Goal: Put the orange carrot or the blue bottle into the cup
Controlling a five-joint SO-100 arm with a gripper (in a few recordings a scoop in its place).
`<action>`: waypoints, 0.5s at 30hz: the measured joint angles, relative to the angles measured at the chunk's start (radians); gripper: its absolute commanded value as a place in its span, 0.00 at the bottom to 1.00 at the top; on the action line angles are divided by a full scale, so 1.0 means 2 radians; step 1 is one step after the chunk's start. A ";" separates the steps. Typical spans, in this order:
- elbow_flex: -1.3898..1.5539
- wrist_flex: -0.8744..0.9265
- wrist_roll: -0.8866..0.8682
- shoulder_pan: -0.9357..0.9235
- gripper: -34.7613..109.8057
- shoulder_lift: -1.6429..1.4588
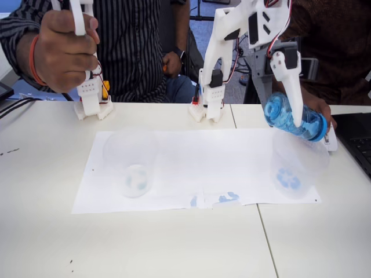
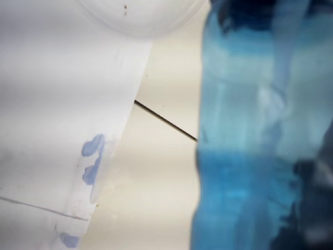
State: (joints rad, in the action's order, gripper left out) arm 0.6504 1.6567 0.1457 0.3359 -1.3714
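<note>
My white gripper is shut on the blue bottle, which hangs tilted, cap end low and to the right, just above the rim of the cup. This wide clear cup stands at the right end of the white paper and has a blue mark on its base. In the wrist view the blue bottle fills the right side, close and blurred. A small orange bit shows at a person's hand behind the table; I cannot tell whether it is the orange carrot.
A second clear cup with a pale mark stands on the left of the white paper sheet. A person's hand is just behind the bottle. A laptop lies at the right edge. The arm's base stands behind the paper.
</note>
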 measured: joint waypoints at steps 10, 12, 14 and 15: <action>0.000 0.016 -0.033 0.054 0.42 0.000; 0.000 0.023 -0.038 0.061 0.42 0.000; 0.000 0.025 -0.041 0.065 0.42 0.000; 0.000 0.025 -0.044 0.066 0.42 0.000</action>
State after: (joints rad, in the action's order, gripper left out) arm 0.6504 1.7073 0.0568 0.4679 -1.3714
